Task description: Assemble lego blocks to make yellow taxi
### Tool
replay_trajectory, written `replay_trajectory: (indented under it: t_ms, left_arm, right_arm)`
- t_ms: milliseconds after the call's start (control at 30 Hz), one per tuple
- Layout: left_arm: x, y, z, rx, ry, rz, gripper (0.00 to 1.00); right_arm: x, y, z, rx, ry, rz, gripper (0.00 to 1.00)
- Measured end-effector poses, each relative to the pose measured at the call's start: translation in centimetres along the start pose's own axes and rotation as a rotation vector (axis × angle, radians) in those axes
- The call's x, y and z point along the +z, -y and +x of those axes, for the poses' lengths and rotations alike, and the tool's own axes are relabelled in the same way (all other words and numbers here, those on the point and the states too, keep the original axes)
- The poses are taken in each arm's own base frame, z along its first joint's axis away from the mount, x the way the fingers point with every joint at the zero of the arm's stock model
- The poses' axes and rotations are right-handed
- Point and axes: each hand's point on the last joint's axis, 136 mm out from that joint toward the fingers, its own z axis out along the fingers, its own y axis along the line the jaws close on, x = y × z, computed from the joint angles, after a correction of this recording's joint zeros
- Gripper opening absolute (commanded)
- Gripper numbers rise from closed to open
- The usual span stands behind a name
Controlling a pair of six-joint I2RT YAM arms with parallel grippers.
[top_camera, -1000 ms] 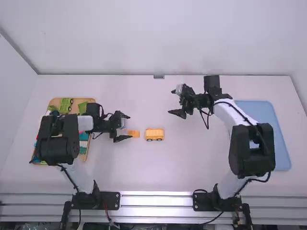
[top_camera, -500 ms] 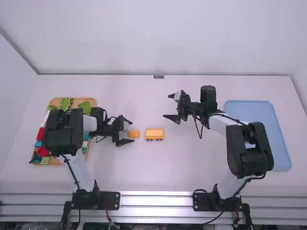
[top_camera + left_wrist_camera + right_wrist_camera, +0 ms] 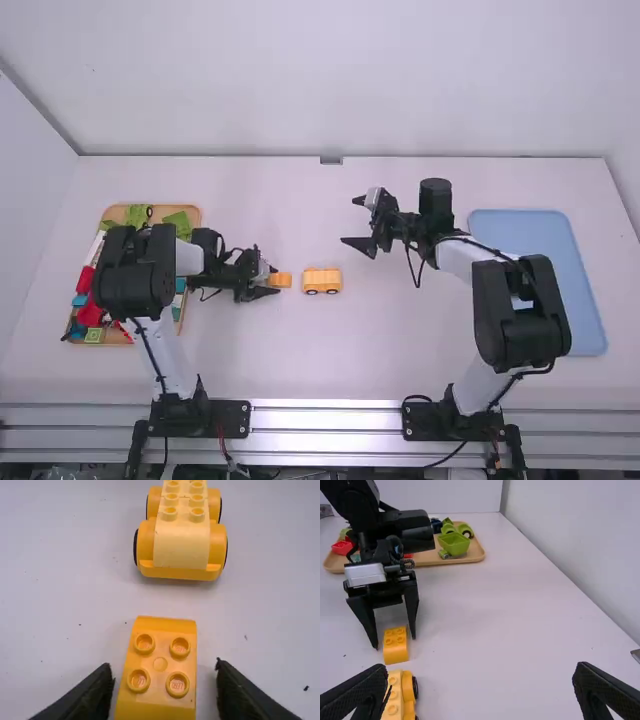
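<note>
Straddling yellow block (image 3: 281, 281), left gripper (image 3: 275, 281) stands half open, both fingers apart from the block's sides. High view: wheeled yellow base (image 3: 322, 281) lies at block's 3 o'clock, near; right gripper (image 3: 352, 221), wide, has that base at its 7 o'clock.

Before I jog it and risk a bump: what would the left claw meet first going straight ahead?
Most likely the small yellow block, which sits between the open fingers of the left claw; the wheeled base lies beyond. The fingertips' height is unclear, so they may touch the table first.
</note>
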Motion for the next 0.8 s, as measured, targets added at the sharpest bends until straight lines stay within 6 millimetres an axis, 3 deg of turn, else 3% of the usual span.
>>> replay_trajectory:
  t_ms: [33, 200, 300, 367, 633, 800]
  left_arm:
    - [0.0, 0.0, 0.0, 0.000, 0.000, 0.000, 0.39]
    - [0.0, 0.1, 0.0, 0.014, 0.000, 0.002, 0.23]
    - [0.0, 0.1, 0.0, 0.022, 0.001, 0.003, 0.22]
    - [0.0, 0.1, 0.0, 0.025, 0.001, 0.003, 0.08]
    - [-0.6, 0.7, -0.8, -0.059, -0.019, 0.039, 0.11]
    - [-1.9, -0.1, -4.5, 0.026, -0.013, 0.017, 0.13]
  right_arm:
    - [0.0, 0.0, 0.0, 0.002, -0.001, 0.000, 0.98]
    - [0.0, 0.0, 0.1, 0.008, -0.002, -0.001, 0.99]
    - [0.0, 0.0, 0.1, 0.008, -0.002, -0.001, 0.99]
    - [0.0, 0.0, 0.1, 0.009, -0.005, 0.004, 0.99]
    - [0.0, 0.1, 0.5, 0.033, -0.021, 0.012, 0.99]
    - [-0.2, -2.0, 2.7, 0.089, -0.088, -0.051, 0.98]
